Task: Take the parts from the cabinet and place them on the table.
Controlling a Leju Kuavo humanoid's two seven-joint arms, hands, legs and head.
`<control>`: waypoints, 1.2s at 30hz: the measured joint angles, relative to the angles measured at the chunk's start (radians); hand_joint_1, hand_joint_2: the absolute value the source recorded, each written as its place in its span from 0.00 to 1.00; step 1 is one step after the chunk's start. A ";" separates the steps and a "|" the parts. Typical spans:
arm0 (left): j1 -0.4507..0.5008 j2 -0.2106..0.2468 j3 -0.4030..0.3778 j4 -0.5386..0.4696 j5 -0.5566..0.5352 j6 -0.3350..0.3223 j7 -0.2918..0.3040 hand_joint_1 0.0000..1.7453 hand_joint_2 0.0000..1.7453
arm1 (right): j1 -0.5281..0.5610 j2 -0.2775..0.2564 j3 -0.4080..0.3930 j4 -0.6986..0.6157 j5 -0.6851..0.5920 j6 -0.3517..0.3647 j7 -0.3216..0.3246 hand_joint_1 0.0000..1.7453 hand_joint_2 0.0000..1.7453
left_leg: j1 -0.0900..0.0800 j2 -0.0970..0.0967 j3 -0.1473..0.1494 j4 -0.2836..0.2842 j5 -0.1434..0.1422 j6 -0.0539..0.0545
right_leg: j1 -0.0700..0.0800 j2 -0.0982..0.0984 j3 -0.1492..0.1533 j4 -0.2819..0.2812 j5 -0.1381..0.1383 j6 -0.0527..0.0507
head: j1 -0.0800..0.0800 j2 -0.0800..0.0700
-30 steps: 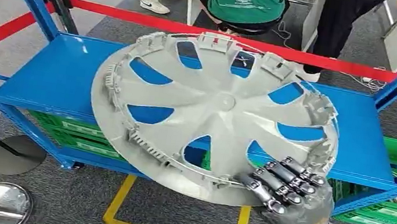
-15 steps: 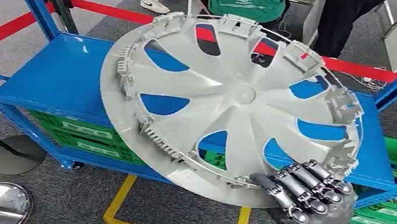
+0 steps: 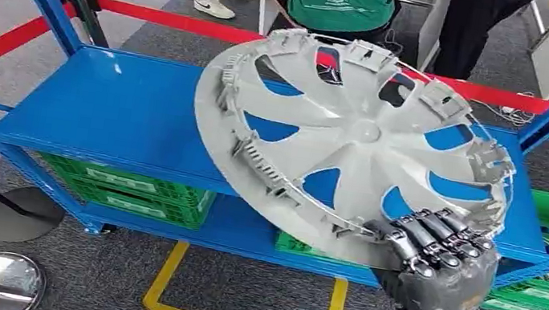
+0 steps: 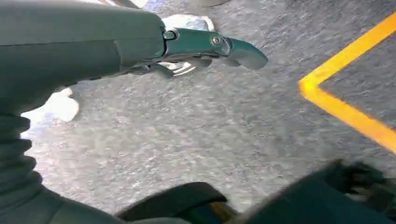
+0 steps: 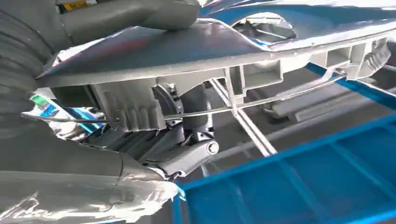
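Here the right hand (image 3: pixel 442 264) grips the tilted grey spoked wheel cover (image 3: pixel 353 146) by its rim.

Right robot hand (image 3: pixel 442 264) grips; left robot hand (image 4: pixel 205 51) hangs empty.

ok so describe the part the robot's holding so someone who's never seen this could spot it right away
Find the blue shelf. Tilted above its right half is a big round grey hubcap, gripped at its near rim by the right hand. It is the one spoked disc here, with blue showing through its cutouts.
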 joint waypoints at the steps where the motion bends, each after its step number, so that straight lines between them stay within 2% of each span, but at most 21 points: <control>1: 0.001 0.002 0.001 0.000 0.003 0.000 0.001 0.00 1.00 | 0.000 -0.005 0.003 0.003 0.001 0.000 0.006 1.00 1.00 | -0.001 0.000 0.000 0.000 0.000 0.001 | -0.001 0.000 0.000 0.000 0.000 0.002 | 0.000 0.000; 4: 0.001 0.003 0.002 0.000 -0.015 -0.005 0.001 0.00 1.00 | -0.013 -0.035 0.034 0.010 0.025 0.000 0.087 1.00 1.00 | -0.005 0.000 0.000 0.001 -0.003 0.007 | -0.005 0.000 0.000 -0.001 -0.002 0.007 | 0.000 0.000; 7: 0.001 0.005 0.003 0.000 -0.018 -0.006 0.001 0.00 1.00 | -0.016 -0.055 0.050 0.013 0.031 0.000 0.106 1.00 1.00 | -0.003 0.000 0.001 -0.006 0.005 0.016 | -0.006 0.000 0.002 -0.002 0.003 0.016 | 0.000 0.000; 9: 0.000 0.005 0.003 0.000 -0.018 -0.009 0.001 0.00 1.00 | -0.022 -0.066 0.057 0.015 0.031 0.000 0.108 1.00 1.00 | 0.006 0.002 0.003 -0.011 0.011 0.020 | -0.002 -0.002 -0.022 0.045 -0.049 0.021 | 0.003 0.000; 11: 0.000 0.005 0.003 0.000 -0.021 -0.011 0.004 0.00 1.00 | -0.025 -0.076 0.061 0.019 0.029 0.000 0.107 1.00 1.00 | 0.006 0.003 0.002 -0.011 0.011 0.021 | -0.004 -0.002 -0.083 0.206 -0.138 0.022 | 0.002 0.000; 12: 0.000 0.005 0.004 0.000 -0.022 -0.011 0.005 0.00 1.00 | -0.025 -0.078 0.064 0.023 0.028 0.000 0.105 1.00 1.00 | 0.005 0.003 0.001 -0.010 0.011 0.022 | -0.004 -0.002 -0.111 0.276 -0.166 0.023 | 0.005 0.000; 13: 0.000 0.005 0.004 0.000 -0.024 -0.012 0.007 0.00 1.00 | -0.024 -0.081 0.064 0.025 0.026 0.000 0.105 1.00 1.00 | 0.005 0.003 0.001 -0.010 0.012 0.022 | -0.004 -0.002 -0.124 0.311 -0.168 0.023 | 0.003 0.000; 15: 0.000 0.005 0.004 0.000 -0.026 -0.013 0.010 0.00 1.00 | -0.025 -0.086 0.065 0.032 0.020 0.000 0.105 1.00 1.00 | 0.005 0.002 0.001 -0.010 0.014 0.020 | -0.004 -0.002 -0.083 0.242 -0.111 0.023 | 0.004 0.000; 17: -0.001 0.004 0.004 0.000 -0.027 -0.013 0.011 0.00 1.00 | -0.026 -0.089 0.065 0.034 0.019 0.000 0.105 1.00 1.00 | 0.007 0.000 0.000 -0.007 0.016 0.016 | -0.006 -0.003 0.019 0.058 -0.033 0.021 | 0.004 0.000; 18: -0.001 0.005 0.005 0.000 -0.028 -0.013 0.011 0.00 1.00 | -0.028 -0.090 0.065 0.035 0.018 0.000 0.105 1.00 1.00 | 0.004 0.000 -0.002 -0.006 0.018 0.011 | -0.005 -0.003 0.050 0.005 -0.054 0.020 | 0.003 0.000; 19: -0.002 0.005 0.004 0.000 -0.029 -0.013 0.011 0.00 1.00 | -0.029 -0.090 0.066 0.036 0.019 0.000 0.104 1.00 1.00 | 0.003 0.000 -0.006 -0.004 0.021 0.005 | -0.002 0.003 0.056 0.006 -0.034 0.012 | 0.001 0.000; 21: -0.002 0.005 0.004 0.000 -0.035 -0.013 0.012 0.00 1.00 | -0.028 -0.092 0.066 0.037 0.020 0.000 0.104 1.00 1.00 | 0.004 0.000 -0.008 -0.001 0.029 -0.005 | 0.000 0.003 0.047 0.005 -0.035 0.007 | 0.001 0.000; 23: -0.002 0.008 0.004 0.000 -0.036 -0.013 0.012 0.00 1.00 | -0.030 -0.092 0.066 0.040 0.020 0.000 0.104 1.00 1.00 | 0.004 -0.001 -0.015 0.004 0.026 -0.015 | -0.010 -0.002 0.031 0.000 -0.022 -0.009 | 0.005 0.000; 25: -0.006 0.006 0.003 0.000 -0.040 -0.013 0.012 0.00 1.00 | -0.029 -0.092 0.066 0.040 0.020 0.000 0.104 1.00 1.00 | 0.012 0.003 -0.044 0.082 -0.069 -0.041 | -0.012 -0.004 0.022 0.000 -0.008 -0.022 | -0.005 0.000; 27: -0.015 0.006 0.002 0.000 -0.046 -0.013 0.012 0.00 1.00 | -0.029 -0.092 0.066 0.040 0.018 0.000 0.103 1.00 1.00 | 0.026 0.005 -0.093 0.255 -0.171 -0.057 | -0.013 -0.009 0.000 0.001 0.008 -0.021 | -0.006 0.000; 28: -0.017 0.007 0.002 0.000 -0.046 -0.013 0.012 0.00 1.00 | -0.029 -0.092 0.066 0.040 0.017 0.000 0.103 1.00 1.00 | 0.031 0.006 -0.101 0.307 -0.189 -0.062 | -0.013 -0.011 -0.009 0.002 0.014 -0.020 | -0.006 0.000; 30: -0.017 0.006 0.001 0.000 -0.048 -0.013 0.012 0.00 1.00 | -0.029 -0.092 0.066 0.042 0.017 0.000 0.101 1.00 1.00 | 0.041 0.006 -0.057 0.283 -0.157 -0.069 | -0.015 -0.012 -0.024 0.002 0.026 -0.013 | -0.006 0.000; 32: -0.013 0.006 0.000 0.000 -0.049 -0.015 0.013 0.00 1.00 | -0.029 -0.092 0.066 0.042 0.017 0.000 0.101 1.00 1.00 | 0.051 0.007 0.056 0.117 -0.091 -0.077 | -0.021 -0.012 -0.032 0.002 0.036 -0.002 | -0.006 0.000; 33: -0.011 0.003 -0.001 0.000 -0.050 -0.015 0.013 0.00 1.00 | -0.029 -0.092 0.066 0.042 0.017 0.000 0.101 1.00 1.00 | 0.059 0.007 0.107 0.037 -0.083 -0.084 | -0.018 -0.011 -0.035 0.002 0.041 0.004 | -0.008 0.000; 34: -0.009 0.002 -0.001 0.000 -0.050 -0.016 0.014 0.00 1.00 | -0.031 -0.092 0.066 0.041 0.017 0.000 0.102 1.00 1.00 | 0.050 0.000 0.124 -0.002 -0.091 -0.082 | -0.016 -0.012 -0.044 0.005 0.048 0.012 | -0.011 0.000; 36: -0.005 -0.001 -0.001 0.000 -0.052 -0.016 0.013 0.00 1.00 | -0.032 -0.092 0.066 0.041 0.017 -0.001 0.101 1.00 1.00 | 0.048 -0.002 0.108 -0.009 -0.091 -0.067 | -0.017 -0.012 -0.058 0.004 0.067 0.025 | -0.010 0.000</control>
